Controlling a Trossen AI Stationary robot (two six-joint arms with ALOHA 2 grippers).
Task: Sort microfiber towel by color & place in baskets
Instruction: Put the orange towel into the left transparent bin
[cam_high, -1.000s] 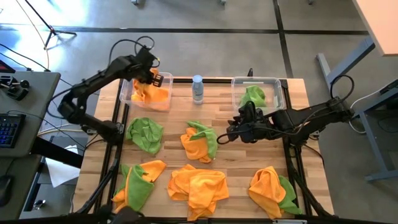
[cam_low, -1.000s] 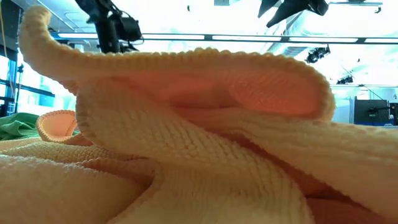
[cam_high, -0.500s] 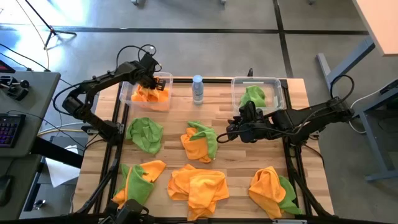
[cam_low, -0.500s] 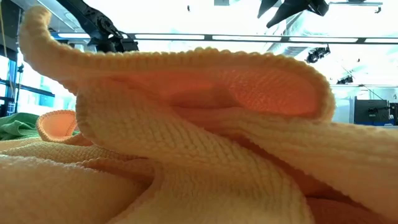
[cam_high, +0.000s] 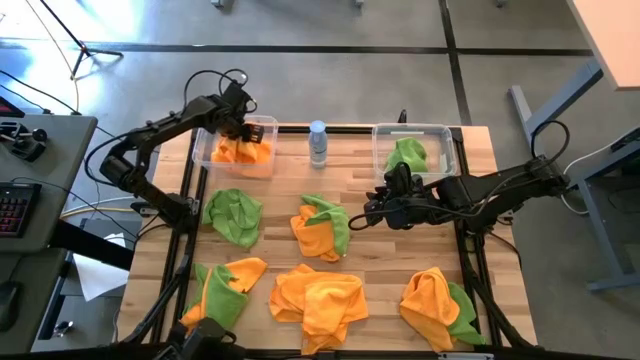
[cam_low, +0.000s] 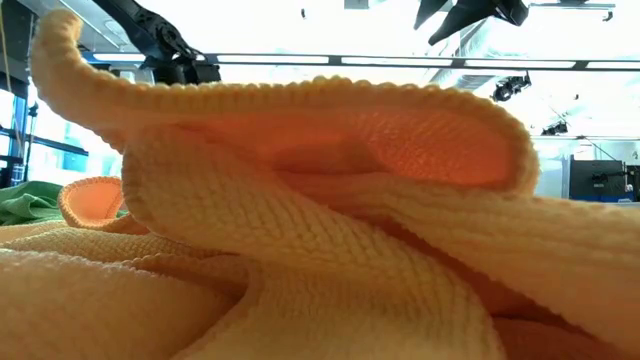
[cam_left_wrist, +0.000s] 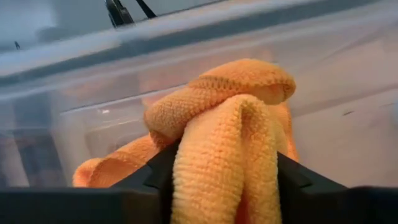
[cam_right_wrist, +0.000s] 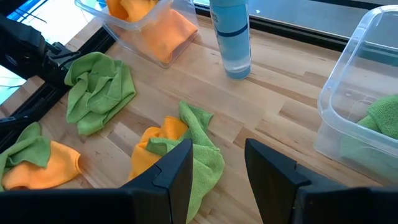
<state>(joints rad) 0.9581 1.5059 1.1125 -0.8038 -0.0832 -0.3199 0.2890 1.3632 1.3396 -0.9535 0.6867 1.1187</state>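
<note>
My left gripper (cam_high: 244, 129) reaches down into the left basket (cam_high: 204, 152) at the table's far left. It is open, and an orange towel (cam_left_wrist: 227, 130) fills the gap between its fingers. My right gripper (cam_high: 372, 212) hangs open and bare above the table, near the right basket (cam_high: 446, 134), which holds a green towel (cam_high: 407, 155). Below and ahead of it an orange-and-green towel heap (cam_right_wrist: 177, 146) lies on the wood. Several more orange and green towels lie across the table's near half. My left gripper has a thick fold of the orange towel (cam_left_wrist: 205, 180) between its two open fingers, and the fold touches both inner sides. The fingers slant down from above into the basket. The towel's rest lies heaped against the basket's far wall (cam_left_wrist: 348, 118).
A clear bottle with a blue cap (cam_high: 318, 143) stands between the two baskets. A green towel (cam_high: 233, 215) lies just on the near side of the left basket. An orange towel (cam_low: 320, 220) right before the low camera blocks most of that view. Bare wood shows around the bottle.
My left gripper has sunk into the left basket with the orange towel. The towel hung below the fingers a second ago and now lies gathered on the orange heap inside the basket. My right arm has kept still.
</note>
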